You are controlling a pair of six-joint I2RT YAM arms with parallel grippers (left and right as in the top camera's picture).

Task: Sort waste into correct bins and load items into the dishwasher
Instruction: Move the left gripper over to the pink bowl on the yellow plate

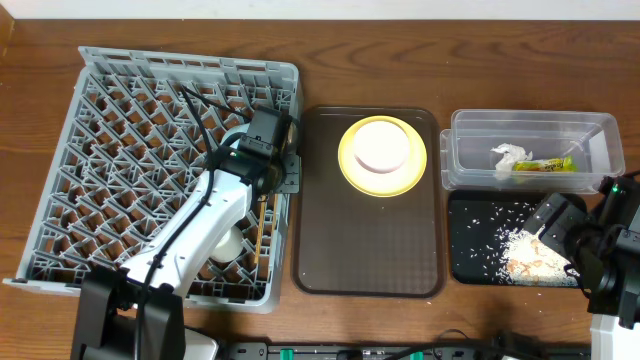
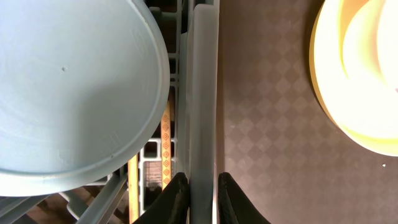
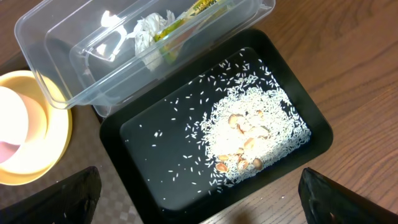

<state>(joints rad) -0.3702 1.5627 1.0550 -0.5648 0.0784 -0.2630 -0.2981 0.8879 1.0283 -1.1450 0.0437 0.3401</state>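
The grey dish rack (image 1: 100, 150) fills the left. My left gripper (image 2: 203, 194) sits at its right wall (image 2: 204, 93), jaws closed on that wall; in the overhead view it (image 1: 287, 160) is at the rack's right edge. A light blue bowl (image 2: 62, 93) and wooden chopsticks (image 2: 166, 134) lie in the rack beside it, and a white cup (image 1: 230, 243) too. The yellow plate (image 1: 350, 165) with the pink bowl (image 1: 381, 146) rests on the brown tray. My right gripper (image 3: 202, 199) is open and empty over the black tray's (image 3: 155, 162) front edge, which holds rice (image 3: 255, 124).
The brown serving tray (image 1: 365, 240) lies between the rack and the bins. The clear tub (image 1: 590, 135) at the back right holds the white napkin (image 1: 508, 158) and the yellow-green wrapper (image 1: 545, 165). The black tray (image 1: 470, 250) sits in front of it.
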